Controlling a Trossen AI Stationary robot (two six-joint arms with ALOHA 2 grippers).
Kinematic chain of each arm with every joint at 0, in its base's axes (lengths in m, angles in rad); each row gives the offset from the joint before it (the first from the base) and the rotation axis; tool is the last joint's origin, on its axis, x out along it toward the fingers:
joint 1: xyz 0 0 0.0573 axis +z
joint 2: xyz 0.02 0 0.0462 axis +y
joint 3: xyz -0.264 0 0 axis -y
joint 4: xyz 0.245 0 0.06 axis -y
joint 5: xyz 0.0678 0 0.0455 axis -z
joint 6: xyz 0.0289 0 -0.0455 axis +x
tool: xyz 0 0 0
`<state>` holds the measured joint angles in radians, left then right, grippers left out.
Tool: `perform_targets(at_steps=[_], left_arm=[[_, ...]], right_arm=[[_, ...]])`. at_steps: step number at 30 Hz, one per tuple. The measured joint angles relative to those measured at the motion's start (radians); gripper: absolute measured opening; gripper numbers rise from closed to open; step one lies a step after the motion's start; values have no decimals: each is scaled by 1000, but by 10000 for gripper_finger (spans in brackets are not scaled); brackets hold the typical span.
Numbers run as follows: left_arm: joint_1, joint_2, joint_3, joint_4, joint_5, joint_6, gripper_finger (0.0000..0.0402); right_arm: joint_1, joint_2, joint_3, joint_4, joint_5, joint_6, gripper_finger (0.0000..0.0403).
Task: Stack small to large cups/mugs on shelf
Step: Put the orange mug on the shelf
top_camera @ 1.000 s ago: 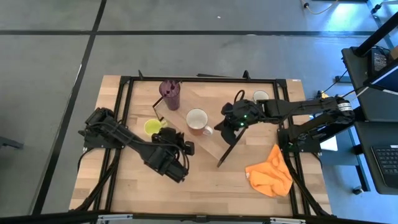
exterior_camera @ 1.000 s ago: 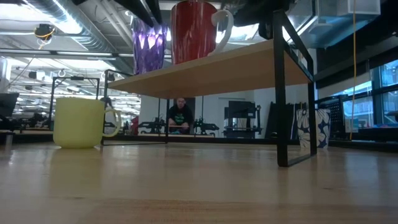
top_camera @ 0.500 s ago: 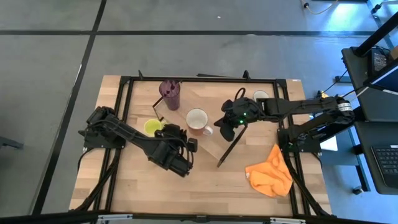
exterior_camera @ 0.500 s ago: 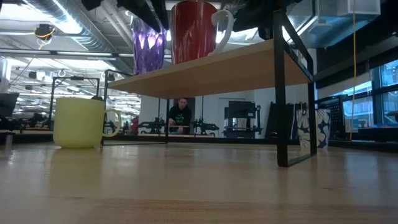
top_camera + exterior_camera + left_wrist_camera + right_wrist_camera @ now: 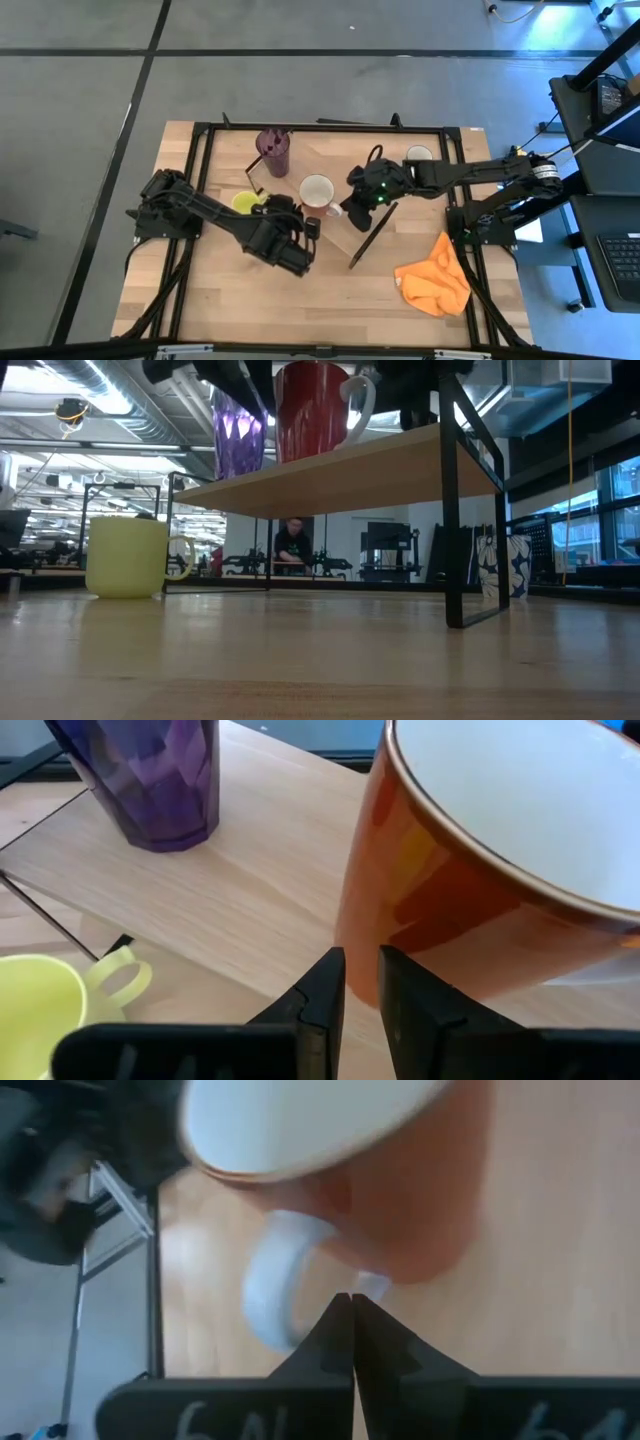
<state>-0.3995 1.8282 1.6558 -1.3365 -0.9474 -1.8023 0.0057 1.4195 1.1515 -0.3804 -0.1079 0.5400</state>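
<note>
The shelf [image 5: 330, 222] is a light-wood plank standing aslant on black legs on the table. A purple tumbler [image 5: 272, 150] and an orange-brown mug [image 5: 318, 191] with a white inside stand upright on it. On the table left of the shelf sits a yellow-green mug [image 5: 245, 203]. A white-grey mug [image 5: 419, 155] sits on the table at the far right. My left gripper [image 5: 360, 970], its fingers a slit apart with nothing between them, is close to the orange-brown mug's near side. My right gripper [image 5: 352, 1298] is shut, right at that mug's handle. My left gripper has its fingertips [image 5: 390, 965] in front of the orange-brown mug's lower wall [image 5: 440, 920]; I cannot tell whether they touch it. My right gripper has its shut fingertips at the lower root of the white handle [image 5: 372, 1284], slanting down from the table's right side. Whether they press on it or stop just short, I cannot tell. The mug stands upright on the shelf.
An orange cloth [image 5: 433, 285] lies crumpled at the table's near right. The shelf's dark end bar [image 5: 368, 235] juts toward the near edge. Black frame rails [image 5: 195, 170] run along the table's sides. Bare wood lies along the near edge.
My left gripper has moved a little toward the far edge, closing in on the orange-brown mug. My right gripper has crept toward the table's left, up to the mug's handle. The mugs and the tumbler have stayed where they were.
</note>
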Motion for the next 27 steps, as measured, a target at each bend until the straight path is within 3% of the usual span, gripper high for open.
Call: perform_targets(at_steps=[19, 27], left_arm=[[81, 0, 0, 71, 23, 132, 57], [53, -51, 0, 54, 2, 138, 57]], right_arm=[[25, 56, 0, 17, -121, -22, 0], [18, 35, 0, 17, -99, -47, 2]])
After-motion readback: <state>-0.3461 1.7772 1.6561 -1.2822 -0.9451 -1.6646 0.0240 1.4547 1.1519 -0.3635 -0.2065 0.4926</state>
